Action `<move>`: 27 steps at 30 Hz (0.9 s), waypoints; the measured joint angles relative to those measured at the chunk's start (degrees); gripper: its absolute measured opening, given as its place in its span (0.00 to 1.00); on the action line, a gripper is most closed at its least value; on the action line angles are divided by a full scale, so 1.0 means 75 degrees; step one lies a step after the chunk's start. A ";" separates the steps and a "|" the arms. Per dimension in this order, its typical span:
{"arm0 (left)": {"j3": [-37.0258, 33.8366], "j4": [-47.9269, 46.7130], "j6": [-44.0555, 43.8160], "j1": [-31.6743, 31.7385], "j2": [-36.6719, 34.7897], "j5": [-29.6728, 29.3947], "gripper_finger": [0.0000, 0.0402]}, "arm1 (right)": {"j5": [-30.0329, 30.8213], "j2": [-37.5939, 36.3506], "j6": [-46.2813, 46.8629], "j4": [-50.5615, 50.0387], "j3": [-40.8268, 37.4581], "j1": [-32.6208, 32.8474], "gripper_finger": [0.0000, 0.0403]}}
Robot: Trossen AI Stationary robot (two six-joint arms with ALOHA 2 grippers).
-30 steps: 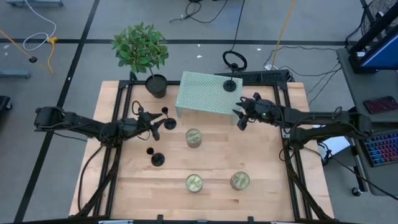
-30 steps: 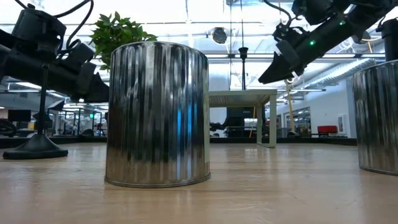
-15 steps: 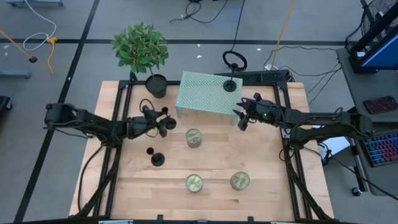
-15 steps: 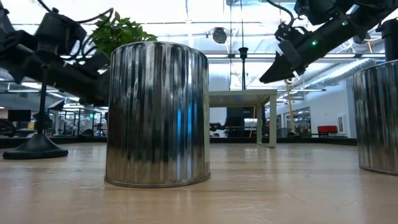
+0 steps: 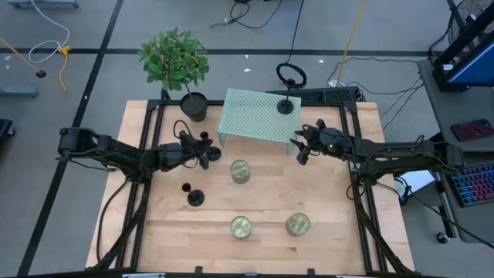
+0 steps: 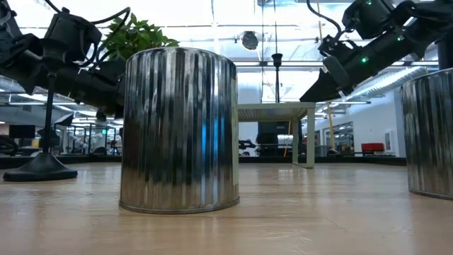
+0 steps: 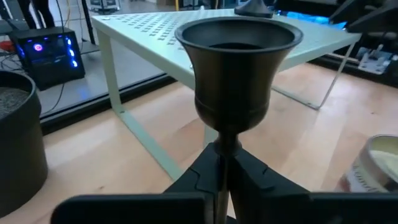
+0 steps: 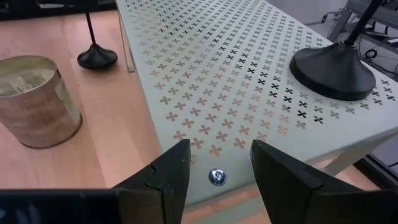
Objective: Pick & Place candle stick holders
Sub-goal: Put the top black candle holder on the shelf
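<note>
Three black candle stick holders show. One (image 5: 209, 151) stands upright in front of the pale green perforated shelf (image 5: 251, 117), with my left gripper (image 5: 201, 153) shut on it. A second (image 5: 194, 198) stands free on its round base on the wood nearer the front. The third (image 5: 286, 106) stands by its base on the shelf's right end. My right gripper (image 5: 302, 151) hovers open at the shelf's near right corner, its fingers (image 8: 166, 177) holding nothing. My left gripper pinches the holder's thin stem (image 7: 222, 148) between its two fingers, just under the cup top (image 7: 235, 68). The fingers come level from the table's left and lie across the stem. The holder stays upright; its base (image 8: 97, 58) appears to rest on the table.
Three pale green-gold jar candles stand on the wood: one (image 5: 241, 171) right of the held holder, two (image 5: 241, 226) (image 5: 297, 224) near the front. A potted plant (image 5: 193, 106) stands at the far left corner of the shelf. A keyboard and cables lie off the table.
My left gripper has moved toward the table's right edge up to the holder in front of the shelf, and its open fingers have shut on the stem. The holder has kept its place, upright.
</note>
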 joint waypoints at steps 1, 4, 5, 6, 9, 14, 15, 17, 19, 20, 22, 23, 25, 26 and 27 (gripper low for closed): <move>0.0000 0.0019 0.0003 -0.0047 -0.0031 -0.0001 0.05 | -0.0004 -0.0032 -0.0007 0.0123 -0.0065 -0.0001 0.41; 0.0000 -0.0002 0.0026 -0.0187 -0.0259 -0.0004 0.03 | -0.0020 -0.0244 -0.0105 0.0271 -0.0168 -0.0001 0.41; 0.0000 0.0006 0.0025 -0.0244 -0.0370 -0.0016 0.03 | -0.0024 -0.0347 -0.0128 0.0254 -0.0186 -0.0001 0.41; 0.0000 0.0002 0.0043 -0.0297 -0.0488 -0.0022 0.04 | -0.0033 -0.0456 -0.0154 0.0231 -0.0186 0.0000 0.41; 0.0000 -0.0062 0.0061 -0.0494 -0.0880 -0.0024 0.04 | -0.0032 -0.0774 -0.0184 0.0128 -0.0208 0.0001 0.41; 0.0146 -0.0881 0.0128 -0.0956 -0.1486 0.0002 0.03 | -0.0030 -0.1167 -0.0350 0.0195 -0.0207 0.0002 0.41; 0.0314 -0.1128 0.0134 -0.1056 -0.1587 -0.0004 0.03 | -0.0033 -0.1210 -0.0350 0.0183 -0.0207 0.0002 0.41; 0.0830 -0.1799 0.0318 -0.1275 -0.1771 -0.0035 0.03 | -0.0039 -0.1255 -0.0346 0.0212 -0.0203 0.0002 0.41; 0.1545 -0.2720 0.0703 -0.1527 -0.1792 -0.0027 0.03 | -0.0040 -0.1254 -0.0314 0.0167 -0.0198 0.0002 0.41; 0.1953 -0.3248 0.0958 -0.1646 -0.1772 -0.0024 0.03 | -0.0039 -0.1239 -0.0312 0.0145 -0.0198 0.0002 0.41; 0.2795 -0.4080 0.1466 -0.1813 -0.1644 0.0113 0.03 | -0.0042 -0.1219 -0.0306 0.0081 -0.0198 0.0003 0.41; 0.3195 -0.4363 0.1701 -0.1838 -0.1546 0.0231 0.03 | -0.0042 -0.1216 -0.0299 0.0029 -0.0200 0.0005 0.41; 0.3922 -0.4885 0.2140 -0.1773 -0.1327 0.0457 0.03 | -0.0048 -0.1196 -0.0291 0.0100 -0.0250 0.0005 0.41; 0.4255 -0.5078 0.2320 -0.1687 -0.1177 0.0553 0.03 | -0.0056 -0.1199 -0.0288 0.0111 -0.0298 0.0005 0.41; 0.4585 -0.5243 0.2463 -0.1578 -0.1005 0.0711 0.03 | -0.0059 -0.1202 -0.0289 0.0111 -0.0356 0.0005 0.41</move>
